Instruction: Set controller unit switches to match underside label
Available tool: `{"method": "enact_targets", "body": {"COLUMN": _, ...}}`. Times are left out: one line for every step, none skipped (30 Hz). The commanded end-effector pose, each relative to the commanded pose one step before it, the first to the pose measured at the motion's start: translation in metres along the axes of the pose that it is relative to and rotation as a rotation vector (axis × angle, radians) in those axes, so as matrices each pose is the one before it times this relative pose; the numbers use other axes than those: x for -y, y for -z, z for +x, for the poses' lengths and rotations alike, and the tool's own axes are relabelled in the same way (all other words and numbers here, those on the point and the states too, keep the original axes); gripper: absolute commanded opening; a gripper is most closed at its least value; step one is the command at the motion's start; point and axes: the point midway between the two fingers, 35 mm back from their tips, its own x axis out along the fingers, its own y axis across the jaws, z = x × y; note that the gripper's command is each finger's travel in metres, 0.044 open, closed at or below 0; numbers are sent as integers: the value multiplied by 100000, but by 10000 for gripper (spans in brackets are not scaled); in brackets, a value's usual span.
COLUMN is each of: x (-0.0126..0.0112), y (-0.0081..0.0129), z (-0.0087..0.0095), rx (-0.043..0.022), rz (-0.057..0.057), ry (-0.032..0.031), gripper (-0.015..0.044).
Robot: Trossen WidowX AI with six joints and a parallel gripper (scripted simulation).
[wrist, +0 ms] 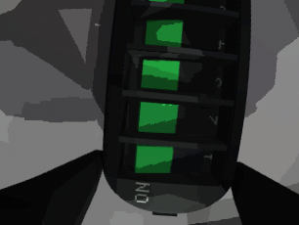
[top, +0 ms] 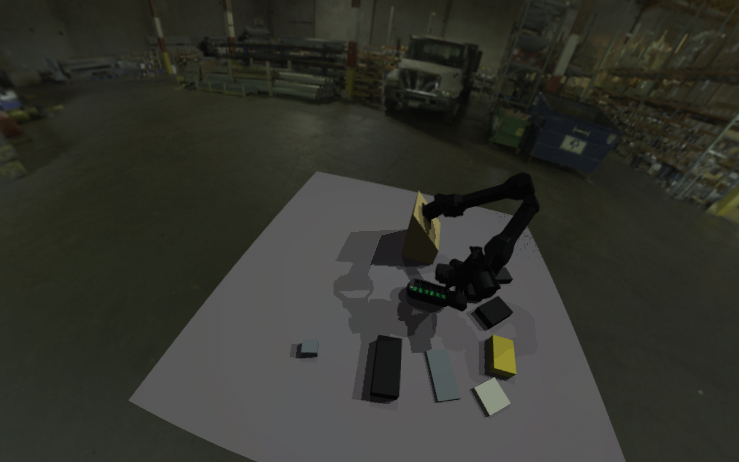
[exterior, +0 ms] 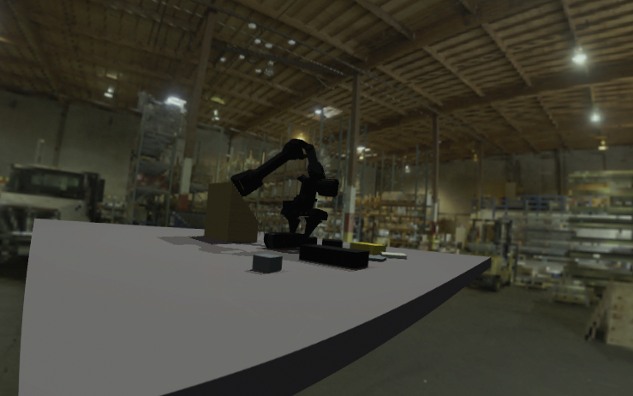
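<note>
The dark grey controller unit (top: 426,292) (exterior: 279,240) (wrist: 171,193) is upright, its switches facing up. It is on the bench or very close above it; I cannot tell which. My gripper (top: 452,291) (exterior: 301,235) (wrist: 168,164) points down over one end of the unit and is shut on it, one fingertip against each long side near the ON marking. In the wrist view, green ends show in a column on the ON side, with the numbers on the dark side. Which ends are pressed is unclear. The label on the underside is hidden.
A tan sloped block (top: 419,246) (exterior: 227,213) stands behind the unit. A dark block (top: 492,312), a yellow block (top: 501,355), a pale tile (top: 492,396), a slate plate (top: 442,375), a long black box (top: 386,367) and a small grey-blue cube (top: 309,347) lie around the front.
</note>
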Motion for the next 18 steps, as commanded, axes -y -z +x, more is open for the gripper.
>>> {"method": "enact_targets", "body": {"x": 30, "y": -423, "z": -465, "rx": -170, "rz": 469, "ry": -7, "gripper": 336}}
{"method": "enact_targets", "body": {"x": 0, "y": -52, "z": -75, "rx": -170, "rz": 0, "ry": 0, "gripper": 336}}
{"method": "enact_targets", "body": {"x": 0, "y": -49, "z": -67, "rx": -189, "rz": 0, "ry": 0, "gripper": 336}}
{"method": "enact_targets", "body": {"x": 0, "y": -49, "z": -66, "rx": -213, "rz": 0, "ry": 0, "gripper": 336}}
{"method": "enact_targets", "body": {"x": 0, "y": -50, "z": -66, "rx": -228, "rz": 0, "ry": 0, "gripper": 336}}
{"method": "enact_targets", "body": {"x": 0, "y": -51, "z": -67, "rx": -235, "rz": 0, "ry": 0, "gripper": 336}}
{"method": "enact_targets", "body": {"x": 0, "y": -51, "z": -67, "rx": -234, "rz": 0, "ry": 0, "gripper": 336}}
{"method": "enact_targets", "body": {"x": 0, "y": -51, "z": -66, "rx": -228, "rz": 0, "ry": 0, "gripper": 336}}
{"method": "enact_targets", "body": {"x": 0, "y": -51, "z": -66, "rx": -222, "rz": 0, "ry": 0, "gripper": 336}}
{"method": "enact_targets", "body": {"x": 0, "y": -51, "z": -66, "rx": -218, "rz": 0, "ry": 0, "gripper": 336}}
{"method": "enact_targets", "body": {"x": 0, "y": -51, "z": -66, "rx": -215, "rz": 0, "ry": 0, "gripper": 336}}
{"method": "enact_targets", "body": {"x": 0, "y": -51, "z": -66, "rx": -213, "rz": 0, "ry": 0, "gripper": 336}}
{"method": "enact_targets", "body": {"x": 0, "y": -51, "z": -65, "rx": -211, "rz": 0, "ry": 0, "gripper": 336}}
{"method": "enact_targets", "body": {"x": 0, "y": -52, "z": -65, "rx": -210, "rz": 0, "ry": 0, "gripper": 336}}
{"method": "enact_targets", "body": {"x": 0, "y": -52, "z": -65, "rx": -209, "rz": 0, "ry": 0, "gripper": 336}}
{"method": "enact_targets", "body": {"x": 0, "y": -53, "z": -65, "rx": -208, "rz": 0, "ry": 0, "gripper": 336}}
{"method": "enact_targets", "body": {"x": 0, "y": -52, "z": -65, "rx": -208, "rz": 0, "ry": 0, "gripper": 336}}
{"method": "enact_targets", "body": {"x": 0, "y": -52, "z": -65, "rx": -208, "rz": 0, "ry": 0, "gripper": 336}}
